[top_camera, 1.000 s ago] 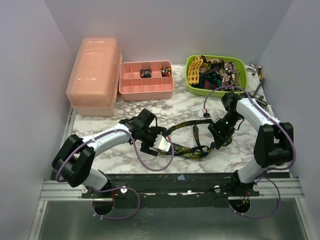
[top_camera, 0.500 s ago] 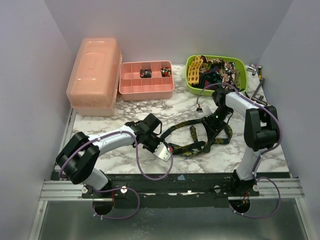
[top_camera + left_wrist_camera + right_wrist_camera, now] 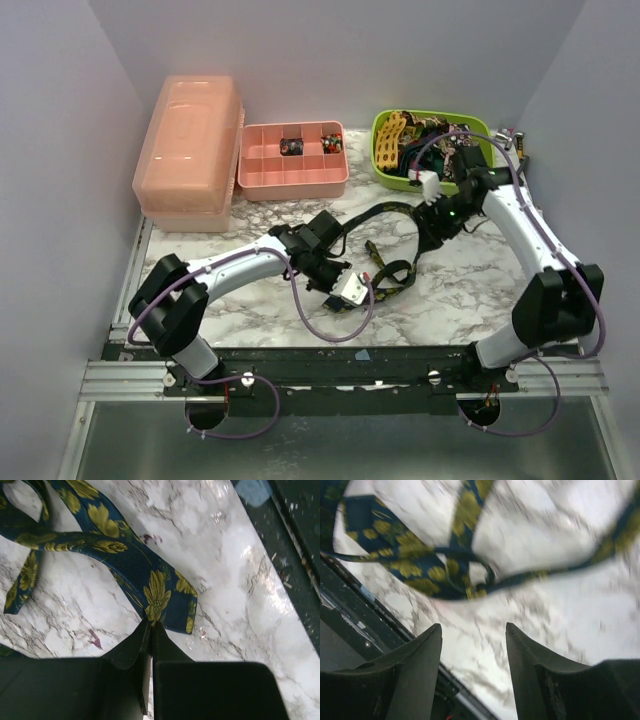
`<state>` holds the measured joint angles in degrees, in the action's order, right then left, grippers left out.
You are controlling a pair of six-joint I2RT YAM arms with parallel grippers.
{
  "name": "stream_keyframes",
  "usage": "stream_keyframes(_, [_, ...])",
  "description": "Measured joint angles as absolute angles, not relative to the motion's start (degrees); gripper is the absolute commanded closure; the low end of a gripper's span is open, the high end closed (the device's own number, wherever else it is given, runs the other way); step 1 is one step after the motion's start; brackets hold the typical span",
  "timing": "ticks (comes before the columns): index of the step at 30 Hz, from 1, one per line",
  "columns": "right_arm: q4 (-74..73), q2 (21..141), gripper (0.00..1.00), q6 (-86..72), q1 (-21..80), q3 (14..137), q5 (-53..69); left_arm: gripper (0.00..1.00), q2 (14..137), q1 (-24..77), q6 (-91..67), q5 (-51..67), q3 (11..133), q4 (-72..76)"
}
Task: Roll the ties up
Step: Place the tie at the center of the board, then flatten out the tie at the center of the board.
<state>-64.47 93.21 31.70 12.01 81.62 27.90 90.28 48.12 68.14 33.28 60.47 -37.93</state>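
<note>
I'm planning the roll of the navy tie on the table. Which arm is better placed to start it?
Left. The left gripper is shut on the end of the navy tie. The right gripper is open and empty, with the tie lying beyond its fingertips.

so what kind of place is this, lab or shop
Most likely a robot lab test cell: plain walls box in a marble-look table, two robot arms are bolted to a rail at its near edge, and a green tray holds ties.
</note>
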Motion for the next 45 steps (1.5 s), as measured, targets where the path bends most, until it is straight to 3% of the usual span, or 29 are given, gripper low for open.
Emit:
stream_keyframes(4, [-64.6,85.25,0.42,25.08,7.49,74.19,22.7,0.99,92.01,48.14,63.4,35.94,64.82,-38.5])
stream_keyframes(9, [-62.39,86.61,0.24,14.41,7.79,70.39,21.08,0.99,93.97,47.94,60.8,36.21,67.66,-38.74])
stream_keyframes(13, [-58.87,87.11,0.23,8.38,7.79,68.18,22.85,0.99,96.92,47.05,59.92,35.16,72.55,-39.4])
stream_keyframes(18, [-53.47,89.21,0.34,1.5,7.77,64.69,24.95,0.98,100.01,45.23,59.64,33.34,78.98,-40.16])
stream_keyframes(26, [-43.68,94.21,0.43,-7.38,8.03,58.26,25.36,0.95,99.94,44.34,59.37,31.64,78.0,-41.12])
stream_keyframes(28, [-41.71,95.04,0.56,-8.23,8.38,57.32,25.28,0.95,99.94,44.29,58.67,31.29,77.93,-41.3])
stream_keyframes(32, [-39.57,97.38,0.97,-7.38,9.23,57.06,23.46,0.92,99.94,43.4,56.23,30.63,78.06,-41.34])
stream_keyframes(36, [-43.03,100.92,0.99,-2.92,9.47,60.29,26.96,0.76,99.98,39.11,52.21,30.74,78.96,-41.1])
stream_keyframes(40, [-48.8,100.71,0.99,5.5,9.61,66.5,40.56,0.57,101.58,31.14,45.34,31.35,84.68,-40.56])
stream_keyframes(45, [-66.46,101.54,1.0,24.67,14.2,88.55,52.8,0.42,103.24,22.31,37.89,32.64,92.01,-39.64])
